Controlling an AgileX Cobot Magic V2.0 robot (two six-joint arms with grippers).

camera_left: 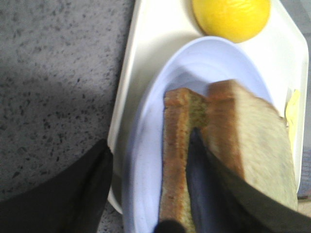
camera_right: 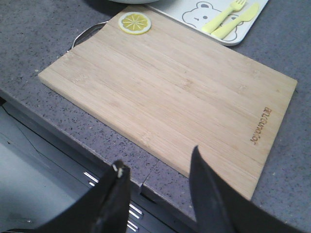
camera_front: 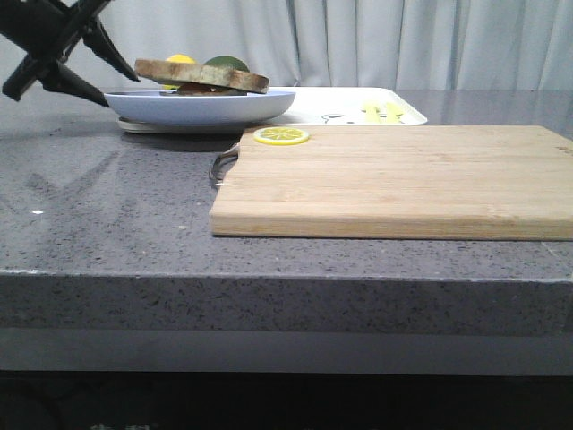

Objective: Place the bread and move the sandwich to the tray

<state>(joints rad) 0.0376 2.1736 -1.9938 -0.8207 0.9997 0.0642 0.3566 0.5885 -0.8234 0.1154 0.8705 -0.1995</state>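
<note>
Two tools are showing. Farthest left in the front view, the left tool (camera_front: pixel 76 67) is hanging spread apart at the edge of the pale blue plate (camera_front: pixel 199 107); its wrist view shows one finger (camera_left: pixel 204 189) lying on the plate between the sandwich's two slices and the other finger outside the rim, gripping nothing. Next, the sandwich (camera_front: pixel 202 76) is sitting on that plate, and the plate is resting on the left part of the white tray (camera_front: pixel 358 107), with a yellow fruit (camera_left: pixel 232 18) lying beside it. Rightward, a lemon slice (camera_front: pixel 281 135) is lying on the far left corner of the wooden cutting board (camera_front: pixel 394 184), which is covering the tabletop (camera_front: pixel 107 206). Lastly, the right tool (camera_right: pixel 155 189) is hovering released over the board's front edge.
</note>
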